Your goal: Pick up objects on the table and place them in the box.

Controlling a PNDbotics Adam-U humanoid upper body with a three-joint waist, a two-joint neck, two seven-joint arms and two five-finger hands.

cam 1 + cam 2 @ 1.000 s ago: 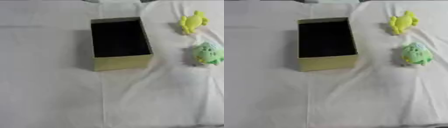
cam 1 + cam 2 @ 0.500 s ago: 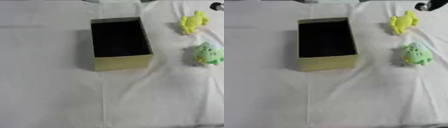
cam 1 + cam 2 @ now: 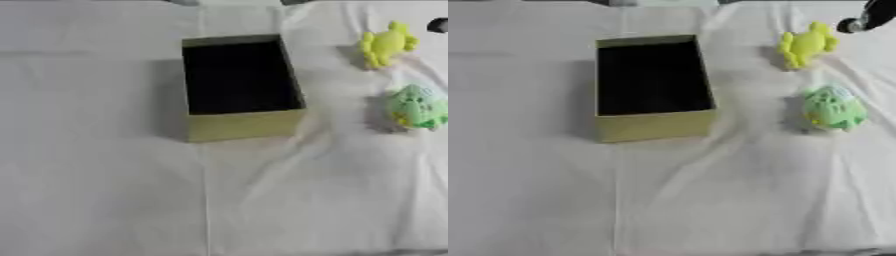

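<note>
Two toys lie on the white cloth (image 3: 667, 200) right of the open, dark-lined box (image 3: 654, 130): a yellow toy (image 3: 805, 45) farther back and a green toy (image 3: 833, 107) nearer, apart from each other and outside the box. At the upper right corner, near the yellow toy, only a dark tip of the right hand (image 3: 866, 15) shows, holding nothing visible; whether its fingers are open cannot be told.
</note>
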